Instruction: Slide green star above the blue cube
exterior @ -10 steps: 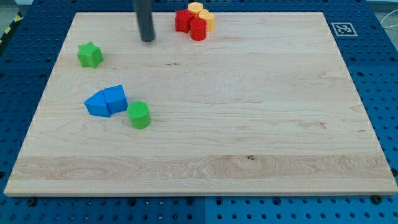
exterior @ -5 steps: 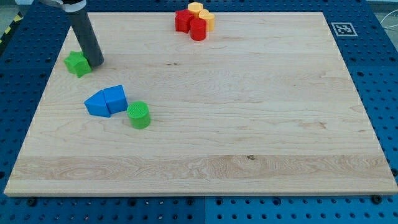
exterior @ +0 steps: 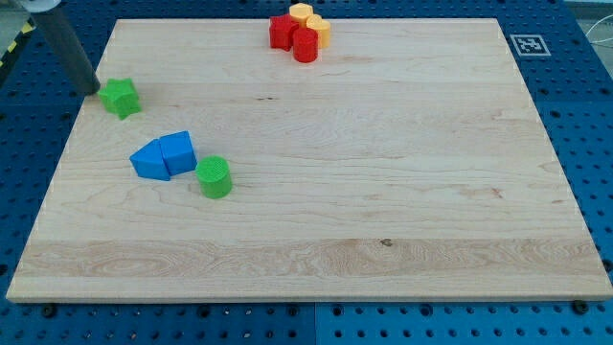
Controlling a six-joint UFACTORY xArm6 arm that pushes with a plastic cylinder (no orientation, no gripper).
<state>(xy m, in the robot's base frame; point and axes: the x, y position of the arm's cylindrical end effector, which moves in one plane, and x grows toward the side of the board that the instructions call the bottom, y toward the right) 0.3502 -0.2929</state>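
Note:
The green star [exterior: 121, 97] lies near the board's left edge, toward the view's top. The blue cube [exterior: 178, 151] sits below and right of it, touching a blue wedge-like block [exterior: 149, 161] on its left. My tip [exterior: 89, 88] is at the board's left edge, just left of the green star and slightly above it, with a small gap between them. The rod rises toward the view's top left.
A green cylinder [exterior: 215, 177] stands just right of and below the blue cube. Red blocks [exterior: 294, 36] and yellow blocks [exterior: 311, 19] cluster at the board's top edge. The wooden board [exterior: 383, 192] lies on a blue pegboard; a marker tag [exterior: 529, 44] is at top right.
My tip swept left from the top middle, passed to the star's right side and is now on its left. The green star shifted left and slightly down from its first spot.

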